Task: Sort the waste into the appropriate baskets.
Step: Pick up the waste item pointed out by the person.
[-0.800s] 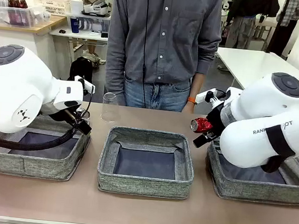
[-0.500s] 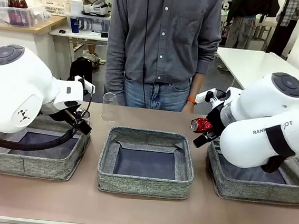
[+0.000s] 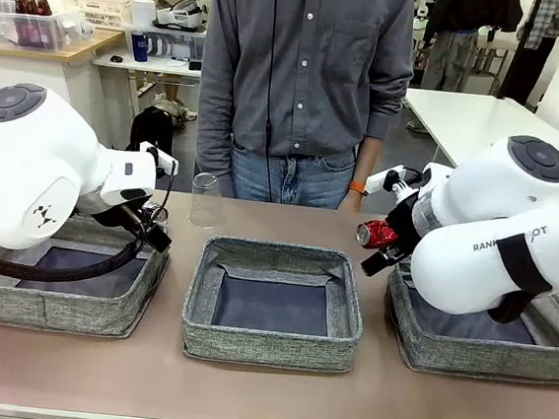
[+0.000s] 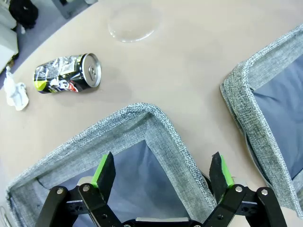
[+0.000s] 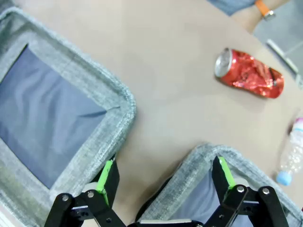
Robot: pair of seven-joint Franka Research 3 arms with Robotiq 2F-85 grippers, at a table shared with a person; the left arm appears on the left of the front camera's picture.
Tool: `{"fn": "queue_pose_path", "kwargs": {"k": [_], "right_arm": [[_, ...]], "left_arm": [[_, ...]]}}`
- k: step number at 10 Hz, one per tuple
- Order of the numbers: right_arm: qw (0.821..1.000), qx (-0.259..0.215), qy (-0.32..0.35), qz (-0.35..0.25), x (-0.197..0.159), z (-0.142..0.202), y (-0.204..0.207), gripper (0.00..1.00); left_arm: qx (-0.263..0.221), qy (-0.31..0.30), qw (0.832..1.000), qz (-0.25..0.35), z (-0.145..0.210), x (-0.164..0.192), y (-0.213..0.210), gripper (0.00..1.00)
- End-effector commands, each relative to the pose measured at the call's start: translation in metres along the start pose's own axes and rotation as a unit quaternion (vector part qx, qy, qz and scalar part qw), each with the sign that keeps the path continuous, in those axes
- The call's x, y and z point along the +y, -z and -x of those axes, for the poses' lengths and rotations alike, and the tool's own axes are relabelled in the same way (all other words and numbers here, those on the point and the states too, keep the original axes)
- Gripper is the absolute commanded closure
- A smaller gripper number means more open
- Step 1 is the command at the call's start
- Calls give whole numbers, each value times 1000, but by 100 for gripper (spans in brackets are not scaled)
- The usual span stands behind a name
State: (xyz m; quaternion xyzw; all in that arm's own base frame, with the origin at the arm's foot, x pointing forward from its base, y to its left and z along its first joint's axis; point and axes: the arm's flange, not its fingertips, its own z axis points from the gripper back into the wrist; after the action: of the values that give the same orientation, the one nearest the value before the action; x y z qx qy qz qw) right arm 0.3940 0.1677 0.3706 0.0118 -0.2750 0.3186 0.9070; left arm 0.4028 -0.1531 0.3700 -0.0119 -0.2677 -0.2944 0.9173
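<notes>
- Front view: each arm hung over an outer basket, with a person standing across the counter point(image 3: 261, 396). All three baskets looked empty, so I judged the sorting not yet begun.
- Left wrist view: the left jaws were spread wide, holding nothing, over a corner of the left basket point(image 4: 156, 118). A dark can point(image 4: 68, 73) lay on its side just past that rim. A paper wad point(image 4: 14, 92) lay beside it, and a clear cup point(image 4: 132, 23) sat farther off.
- Right wrist view: the right jaws were spread and empty too, above the gap between the middle basket point(image 5: 123, 104) and the right basket point(image 5: 203, 156). A dented red can point(image 5: 248, 73) lay beyond, with a small bottle point(image 5: 291, 156) near the right basket.
- To pick well, the pads should cross a can's round body, not its ends. The lift should then clear the soft rim.
- The right arm point(image 3: 504, 241) read "RANK…OT". Neither can's print was legible.
</notes>
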Motion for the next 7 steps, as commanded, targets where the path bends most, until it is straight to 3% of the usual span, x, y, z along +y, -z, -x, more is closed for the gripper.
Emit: {"fn": "queue_pose_path", "kwargs": {"k": [1,2,4,5,6,7], "right_arm": [[1000,0,0,0,0,0,0,0],[1000,0,0,0,0,0,0,0],[999,51,0,-16,-19,-12,-62,0],[999,19,36,15,-30,-19,-114,0],[996,-15,67,49,-34,-18,-157,0],[996,-48,50,62,-32,-10,-189,0]], "left_arm": [[0,0,1000,0,0,1,0,0],[0,0,1000,0,0,0,0,0],[-13,-21,997,80,-27,12,-66,0],[-16,-29,993,114,-50,11,-141,0],[-41,-1,995,96,-51,22,-192,0],[-9,1,998,69,-49,23,-225,0]]}}
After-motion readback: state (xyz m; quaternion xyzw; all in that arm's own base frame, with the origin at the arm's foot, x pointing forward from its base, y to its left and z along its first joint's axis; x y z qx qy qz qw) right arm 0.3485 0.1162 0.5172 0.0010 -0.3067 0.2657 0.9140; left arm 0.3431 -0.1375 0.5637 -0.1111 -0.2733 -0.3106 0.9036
